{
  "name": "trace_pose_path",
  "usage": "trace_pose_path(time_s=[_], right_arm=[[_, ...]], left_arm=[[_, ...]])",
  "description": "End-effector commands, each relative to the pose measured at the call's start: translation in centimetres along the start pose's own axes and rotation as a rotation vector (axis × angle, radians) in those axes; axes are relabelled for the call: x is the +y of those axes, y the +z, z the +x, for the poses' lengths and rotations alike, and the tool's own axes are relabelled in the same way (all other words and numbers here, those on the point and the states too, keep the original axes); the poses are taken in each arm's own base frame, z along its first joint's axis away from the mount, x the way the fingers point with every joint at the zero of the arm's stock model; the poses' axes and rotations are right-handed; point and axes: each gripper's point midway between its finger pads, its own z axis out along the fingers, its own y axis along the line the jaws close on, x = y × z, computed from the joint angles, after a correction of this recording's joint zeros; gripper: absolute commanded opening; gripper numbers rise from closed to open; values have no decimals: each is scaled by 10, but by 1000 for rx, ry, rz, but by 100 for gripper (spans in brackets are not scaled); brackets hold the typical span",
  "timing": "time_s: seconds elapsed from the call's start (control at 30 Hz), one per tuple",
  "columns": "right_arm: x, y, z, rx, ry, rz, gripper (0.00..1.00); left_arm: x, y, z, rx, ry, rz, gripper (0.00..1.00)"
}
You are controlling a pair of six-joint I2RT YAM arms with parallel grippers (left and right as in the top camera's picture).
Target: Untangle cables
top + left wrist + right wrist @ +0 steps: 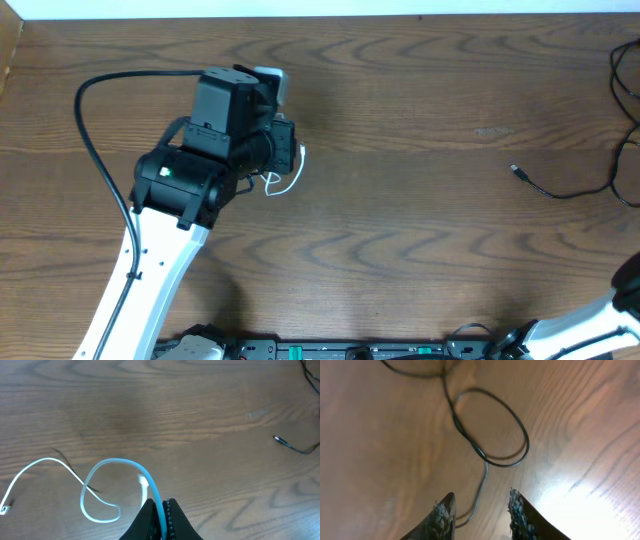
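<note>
The white cable (102,482) hangs looped above the wooden table, its plug end at the far left of the left wrist view (5,509). My left gripper (161,510) is shut on the white cable, which rises between the fingers. In the overhead view a bit of the white cable (290,180) shows beside the left arm. The black cable (570,188) lies at the right edge of the table, apart from the white one, its plug (517,172) pointing left. My right gripper (480,505) is open above a loop of the black cable (492,427), holding nothing.
The left arm's thick black wire (95,130) arcs over the table's left side. The table's far edge (320,12) runs along the top. The right arm (600,320) sits at the bottom right corner.
</note>
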Motion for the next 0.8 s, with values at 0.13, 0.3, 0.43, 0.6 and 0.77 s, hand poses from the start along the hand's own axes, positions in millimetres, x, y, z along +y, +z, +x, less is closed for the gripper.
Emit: trace_pose_path(time_s=[0.13, 0.3, 0.43, 0.6, 0.77], right_arm=[[5, 83, 28, 218, -110, -13, 36], [10, 108, 29, 227, -180, -20, 37], [21, 112, 18, 173, -249, -42, 47], [41, 118, 18, 138, -350, -65, 54], [41, 131, 27, 131, -392, -6, 41]], left_arm=[[-12, 6, -3, 6, 1, 30, 8], [-13, 14, 0, 30, -6, 30, 8], [-14, 17, 1, 38, -4, 30, 8], [-13, 19, 1, 42, -5, 29, 7], [-13, 19, 2, 43, -5, 28, 8]])
